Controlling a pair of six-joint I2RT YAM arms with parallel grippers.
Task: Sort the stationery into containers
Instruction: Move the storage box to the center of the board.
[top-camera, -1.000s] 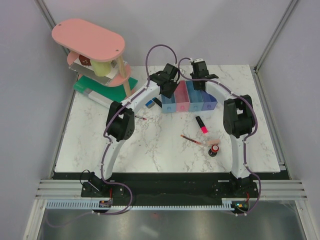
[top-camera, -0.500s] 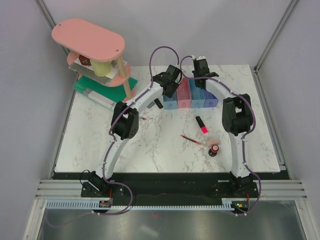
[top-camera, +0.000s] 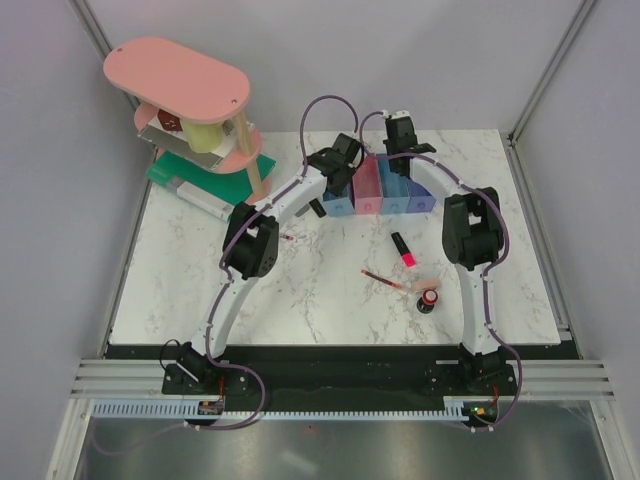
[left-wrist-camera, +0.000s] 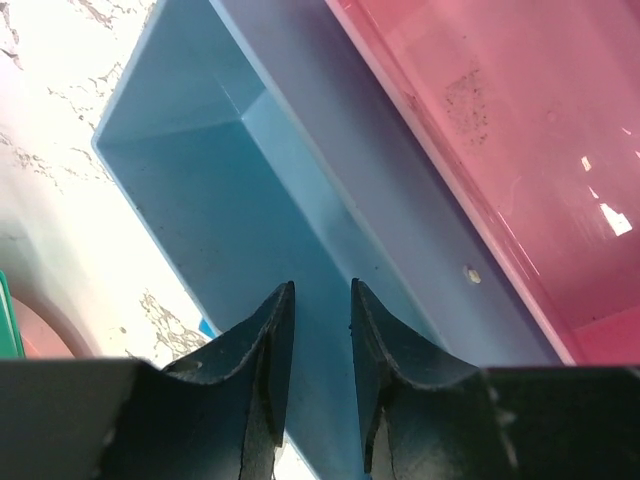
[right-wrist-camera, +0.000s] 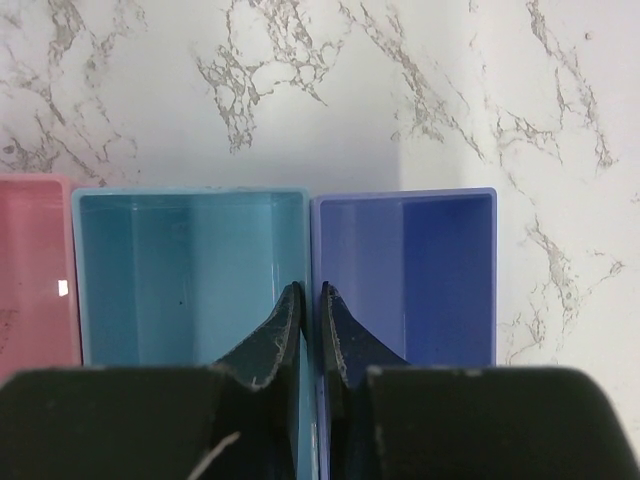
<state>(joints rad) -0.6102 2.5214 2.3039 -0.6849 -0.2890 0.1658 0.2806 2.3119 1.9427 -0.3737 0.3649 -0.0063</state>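
Containers: you have four open rectangular bins in one touching row at the far middle of the marble table. Counted left to right, they are the first light-blue bin, pink bin, second light-blue bin and purple-blue bin.

Grippers: two.
- Your left gripper hangs over the first light-blue bin. Its fingers are part-spread, and only the bin's inside shows between them.
- Your right gripper sits astride the seam where the second light-blue bin meets the purple-blue bin, one finger inside each. The fingers are drawn almost together, pinching the two touching walls.

Stationery, loose on the table on the near side of the row, toward the right:
- one pink-red marker with black cap
- one thin red pen, lying slantwise
- one pale pink eraser at the pen's right end
- one round red-and-black knob just nearer than the eraser

One blue sliver shows beside the first bin's outer wall; you cannot tell what it is.

Other: one pink oval-topped stand at far left, and one green flat box beneath it.
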